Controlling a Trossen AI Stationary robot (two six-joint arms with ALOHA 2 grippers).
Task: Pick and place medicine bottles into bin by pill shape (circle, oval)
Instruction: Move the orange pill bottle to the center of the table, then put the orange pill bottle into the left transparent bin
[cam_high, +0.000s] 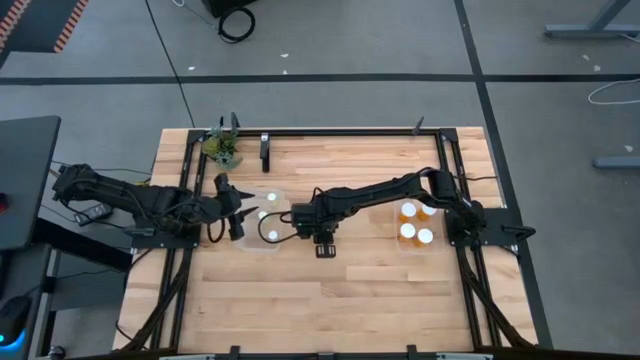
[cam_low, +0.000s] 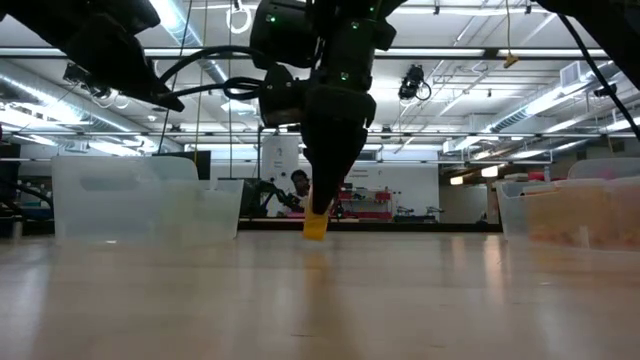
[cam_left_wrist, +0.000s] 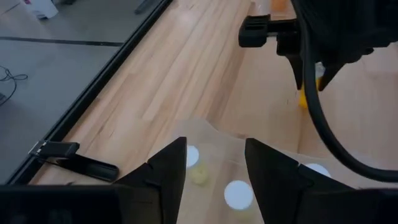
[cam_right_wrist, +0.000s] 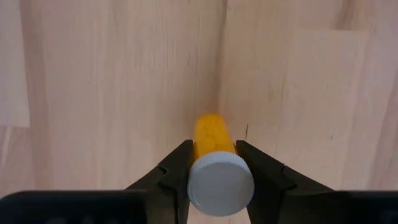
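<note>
An amber medicine bottle (cam_right_wrist: 208, 134) with a white cap (cam_right_wrist: 221, 185) sits in my right gripper (cam_high: 325, 243), which is shut on it over the middle of the table. In the low view the bottle (cam_low: 316, 226) pokes out below the gripper (cam_low: 325, 195), close to the tabletop. My left gripper (cam_left_wrist: 214, 168) is open and empty, hovering over the clear left bin (cam_high: 258, 246). That bin holds white-capped bottles (cam_left_wrist: 238, 194) (cam_high: 272, 235). The right bin (cam_high: 400, 245) holds several amber bottles (cam_high: 408, 211). My right gripper pinches the bottle at its cap end (cam_right_wrist: 198, 149), one finger (cam_right_wrist: 177, 168) on each side. The fingers come steeply from above and lie along the bottle. The bottle stands nearly upright, cap up, its lower end (cam_low: 316, 232) below the fingertips. Whether that end touches the table I cannot tell.
A black frame runs around the wooden table (cam_high: 330, 300). A small green plant (cam_high: 222, 148) and a black bracket (cam_high: 265, 152) stand at the far edge. Bare wood lies between the two bins and toward the near edge.
</note>
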